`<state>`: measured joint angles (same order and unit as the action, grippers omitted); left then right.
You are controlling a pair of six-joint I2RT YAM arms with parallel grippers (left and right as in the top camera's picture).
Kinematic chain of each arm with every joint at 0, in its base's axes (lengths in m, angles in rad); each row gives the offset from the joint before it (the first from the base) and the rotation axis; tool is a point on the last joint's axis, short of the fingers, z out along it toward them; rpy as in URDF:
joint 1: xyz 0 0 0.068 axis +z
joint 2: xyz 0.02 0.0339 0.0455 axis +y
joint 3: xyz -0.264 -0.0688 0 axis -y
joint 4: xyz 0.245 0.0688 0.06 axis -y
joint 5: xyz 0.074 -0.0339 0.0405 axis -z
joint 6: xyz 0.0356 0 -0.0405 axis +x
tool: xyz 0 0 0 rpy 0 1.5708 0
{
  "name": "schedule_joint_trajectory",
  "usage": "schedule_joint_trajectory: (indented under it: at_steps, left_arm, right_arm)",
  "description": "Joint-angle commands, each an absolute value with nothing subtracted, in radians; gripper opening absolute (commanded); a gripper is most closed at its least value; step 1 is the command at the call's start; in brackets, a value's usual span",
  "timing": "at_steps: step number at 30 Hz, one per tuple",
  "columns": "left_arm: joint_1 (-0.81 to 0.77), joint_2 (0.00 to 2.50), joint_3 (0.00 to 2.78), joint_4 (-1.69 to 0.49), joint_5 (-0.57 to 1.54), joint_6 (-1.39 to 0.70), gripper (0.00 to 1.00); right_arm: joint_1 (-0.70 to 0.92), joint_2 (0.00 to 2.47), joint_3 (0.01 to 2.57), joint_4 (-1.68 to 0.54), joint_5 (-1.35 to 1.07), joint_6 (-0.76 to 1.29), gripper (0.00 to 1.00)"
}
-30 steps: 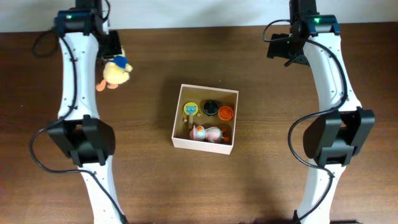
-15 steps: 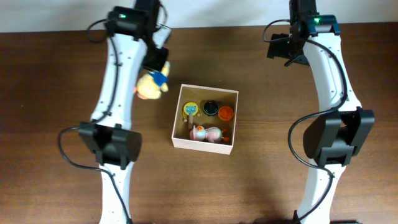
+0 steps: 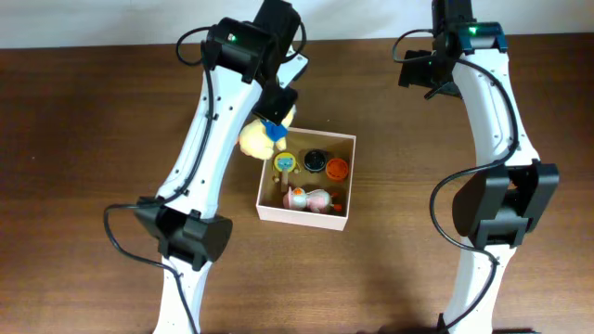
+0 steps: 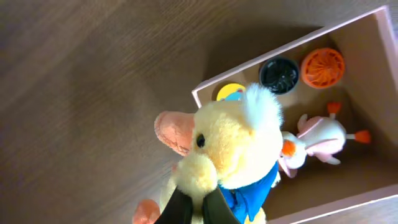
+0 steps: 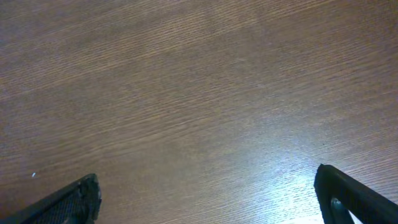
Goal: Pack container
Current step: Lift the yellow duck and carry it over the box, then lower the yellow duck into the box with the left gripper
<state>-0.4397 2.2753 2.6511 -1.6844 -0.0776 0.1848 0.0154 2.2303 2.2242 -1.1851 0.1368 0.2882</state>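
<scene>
The left tool (image 4: 198, 208), pinched on the duck (image 4: 233, 146), hangs over the container's (image 3: 302, 215) far-left corner; the right tool (image 5: 208, 196) is wide, empty, farther off.

Left gripper (image 4: 198, 208) points down, jaws pinched tight on the plush duck (image 4: 236, 143) — right gripper (image 5: 211, 199) hangs with fingers (image 5: 68, 202) spread wide.

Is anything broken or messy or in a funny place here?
Nothing looks broken or spilled. The only thing not sitting down is the yellow duck plush, pinched by the left gripper over a corner of the container. The small toys lie inside the container.
</scene>
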Motion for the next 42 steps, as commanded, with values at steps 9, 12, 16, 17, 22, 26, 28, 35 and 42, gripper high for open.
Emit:
schedule_joint_trajectory:
  at_steps: [9,12,16,17,22,26,28,35,42]
  left_arm:
    - [-0.539,2.189,2.672,-1.687,-0.045,0.259,0.02]
    - [-0.586,2.189,2.672,-1.684,-0.041,0.295,0.02]
    - [-0.603,2.191,2.669,-1.681,-0.040,0.313,0.02]
    - [-0.602,2.192,2.667,-1.684,-0.040,0.313,0.02]
    - [-0.601,2.193,2.624,-1.674,-0.034,0.313,0.02]
    - [-0.601,2.193,2.534,-1.633,0.006,0.313,0.02]
    - [-0.602,2.193,2.483,-1.608,0.009,0.313,0.02]
    - [-0.603,2.193,2.341,-1.539,0.017,0.331,0.02]
    - [-0.603,2.193,2.223,-1.469,0.043,0.347,0.02]
  right_arm:
    - [0.013,2.234,2.219,-1.185,0.139,0.297,0.99]
    - [0.013,2.234,2.219,-1.185,0.139,0.297,0.99]
    - [0.013,2.234,2.219,-1.185,0.139,0.297,0.99]
    - [0.013,2.234,2.219,-1.185,0.139,0.297,0.99]
    - [0.013,2.234,2.219,-1.185,0.139,0.297,0.99]
    - [0.013,2.234,2.219,-1.185,0.139,0.297,0.99]
    - [0.013,2.234,2.219,-1.185,0.139,0.297,0.99]
    - [0.013,2.234,2.219,-1.185,0.139,0.297,0.99]
    - [0.013,2.234,2.219,-1.185,0.139,0.297,0.99]
